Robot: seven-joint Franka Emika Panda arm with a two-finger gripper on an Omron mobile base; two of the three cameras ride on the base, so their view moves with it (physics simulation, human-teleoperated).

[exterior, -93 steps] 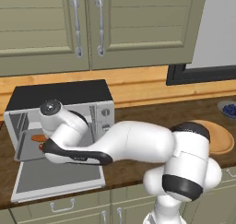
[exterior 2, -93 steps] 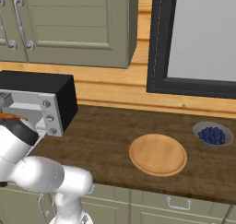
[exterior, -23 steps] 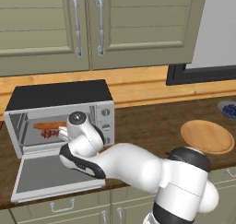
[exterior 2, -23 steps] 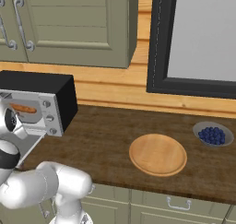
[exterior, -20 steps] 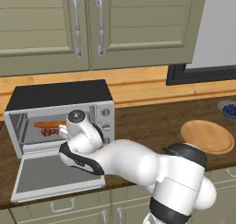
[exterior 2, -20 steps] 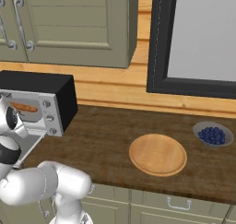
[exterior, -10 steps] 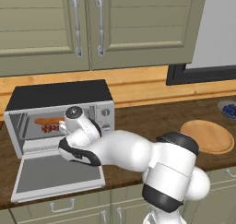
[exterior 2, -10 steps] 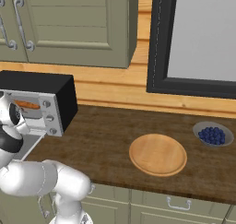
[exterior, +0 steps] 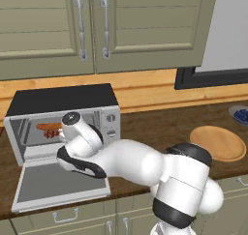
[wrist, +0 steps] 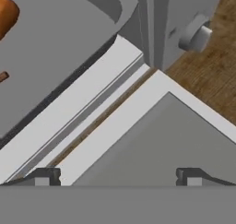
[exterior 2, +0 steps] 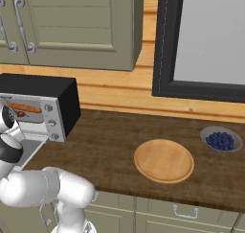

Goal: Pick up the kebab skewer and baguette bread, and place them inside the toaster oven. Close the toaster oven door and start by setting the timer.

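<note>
Inside the oven [exterior: 63,103], one baguette [exterior: 48,126] and one skewer [exterior: 51,133] lie beyond the hand [wrist: 117,174], wide open, empty, over the door [exterior: 58,183].

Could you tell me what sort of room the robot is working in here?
A kitchen, rendered rather than real: a toaster oven stands open on a dark wooden counter, with green cabinets mounted on the wall above.
</note>
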